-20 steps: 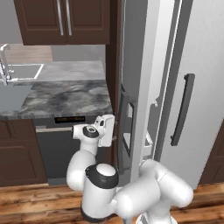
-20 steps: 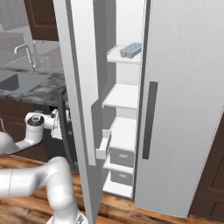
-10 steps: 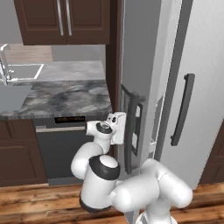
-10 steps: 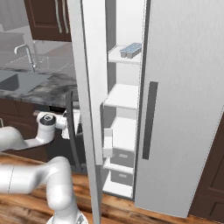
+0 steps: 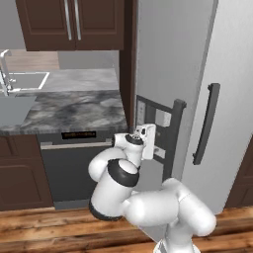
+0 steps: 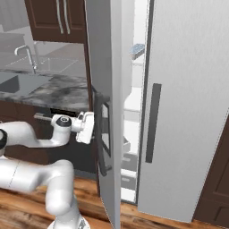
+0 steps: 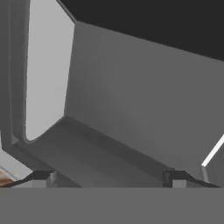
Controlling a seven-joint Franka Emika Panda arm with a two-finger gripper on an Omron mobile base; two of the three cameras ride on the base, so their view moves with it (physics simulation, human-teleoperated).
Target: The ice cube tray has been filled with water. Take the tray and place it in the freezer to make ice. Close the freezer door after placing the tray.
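Note:
The freezer door stands partly open, and the white freezer shows through the narrow gap beside it. Inside, the ice cube tray lies on an upper shelf, its pale blue water barely visible. My gripper is open and pressed against the door's outer face at the dispenser recess, just left of the dark bar handle. In the hand view the fingertips stand wide apart with nothing between them, and the grey recess wall is close ahead.
The wider fridge door with its dark handle is shut on the right. To the left are a marble counter with a sink, a dishwasher under it and dark upper cabinets.
The freezer door has swung further towards shut and the gap has narrowed. My hand has followed it to the right, staying against the dispenser recess.

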